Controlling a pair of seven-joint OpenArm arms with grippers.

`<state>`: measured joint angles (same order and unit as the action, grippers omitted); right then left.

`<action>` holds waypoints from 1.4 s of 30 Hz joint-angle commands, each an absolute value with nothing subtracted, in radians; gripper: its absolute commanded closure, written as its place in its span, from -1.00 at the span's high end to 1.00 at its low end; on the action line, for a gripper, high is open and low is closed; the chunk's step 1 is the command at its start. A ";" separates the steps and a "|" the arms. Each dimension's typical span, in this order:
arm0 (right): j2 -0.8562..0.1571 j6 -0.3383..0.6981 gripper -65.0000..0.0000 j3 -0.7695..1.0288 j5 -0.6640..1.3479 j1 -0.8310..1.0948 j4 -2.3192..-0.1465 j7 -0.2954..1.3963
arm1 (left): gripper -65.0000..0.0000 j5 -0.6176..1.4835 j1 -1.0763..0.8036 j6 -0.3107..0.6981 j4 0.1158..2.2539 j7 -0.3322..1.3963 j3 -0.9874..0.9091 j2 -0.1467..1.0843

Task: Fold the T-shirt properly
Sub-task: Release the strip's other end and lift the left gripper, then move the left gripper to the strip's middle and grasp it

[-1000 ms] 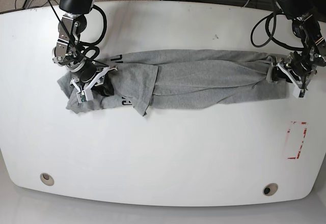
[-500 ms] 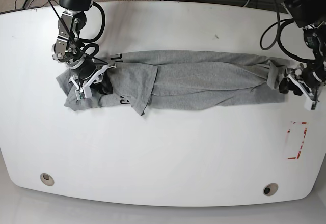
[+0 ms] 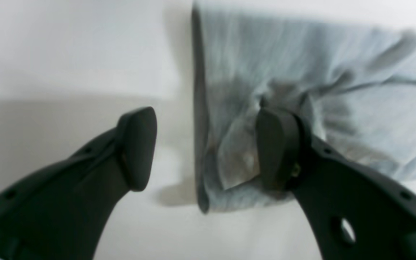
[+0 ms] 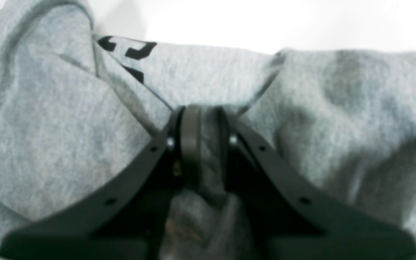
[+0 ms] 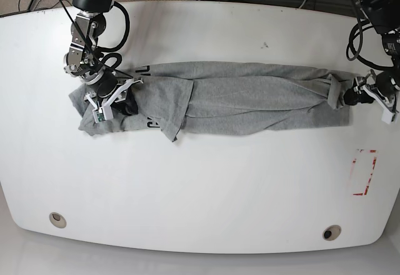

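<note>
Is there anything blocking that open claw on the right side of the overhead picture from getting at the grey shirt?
Nothing visible. The left gripper has its jaws apart right at the T-shirt hem; one fingertip is above the cloth, the other over the bare table. No other object lies between them.

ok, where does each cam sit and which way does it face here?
Base: overhead, looking down at the white table; both arms show, the T-shirt stretched between them.
Left wrist: on the left arm, looking past the open left gripper at the shirt's hem end.
Right wrist: on the right arm, looking past the right gripper, shut on bunched cloth near the black lettering.
Shared: the T-shirt appears in all three.
</note>
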<state>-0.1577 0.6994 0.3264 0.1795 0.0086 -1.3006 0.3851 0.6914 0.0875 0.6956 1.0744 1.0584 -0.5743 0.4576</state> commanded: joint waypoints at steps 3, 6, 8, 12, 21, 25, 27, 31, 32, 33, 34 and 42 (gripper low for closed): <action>-0.165 0.696 -0.73 0.329 0.171 -0.001 -1.316 0.387 | 0.27 0.719 0.107 0.698 1.061 1.036 -0.533 0.478; -0.163 0.696 -0.73 0.329 0.171 -0.001 -1.316 0.387 | 0.26 0.720 0.107 0.698 1.061 1.036 -0.501 0.475; -0.163 0.696 -0.73 0.329 0.171 -0.001 -1.316 0.387 | 0.26 0.720 0.107 0.698 1.061 1.036 -0.486 0.460; -0.163 0.696 -0.73 0.329 0.171 -0.001 -1.316 0.387 | 0.26 0.714 0.107 0.698 1.061 1.036 -0.475 0.435; -0.163 0.696 -0.73 0.329 0.173 -0.001 -1.316 0.387 | -0.59 0.711 0.127 0.698 1.059 1.036 -0.479 0.420; -0.163 0.696 -0.73 0.329 0.173 -0.001 -1.316 0.387 | -0.97 0.716 0.133 0.698 1.061 1.036 -0.489 0.420; -0.163 0.696 -0.73 0.329 0.173 -0.002 -1.316 0.387 | -0.95 0.720 0.133 0.698 1.073 1.036 -0.490 0.420; -0.163 0.696 -0.73 0.329 0.173 -0.004 -1.316 0.387 | -0.92 0.720 0.111 0.698 1.190 1.044 -0.489 0.420; -0.163 0.696 -0.73 0.329 0.173 -0.004 -1.316 0.387 | -0.92 0.720 0.096 0.698 1.228 1.047 -0.487 0.420; -0.162 0.696 -0.73 0.329 0.173 -0.004 -1.316 0.387 | -0.92 0.720 0.074 0.698 1.290 1.053 -0.486 0.420; -0.162 0.696 -0.73 0.329 0.173 -0.005 -1.316 0.387 | -0.92 0.719 0.054 0.698 1.360 1.056 -0.484 0.420; -0.162 0.697 -0.73 0.329 0.173 -0.008 -1.316 0.387 | -0.91 0.717 0.005 0.698 1.659 1.061 -0.369 0.410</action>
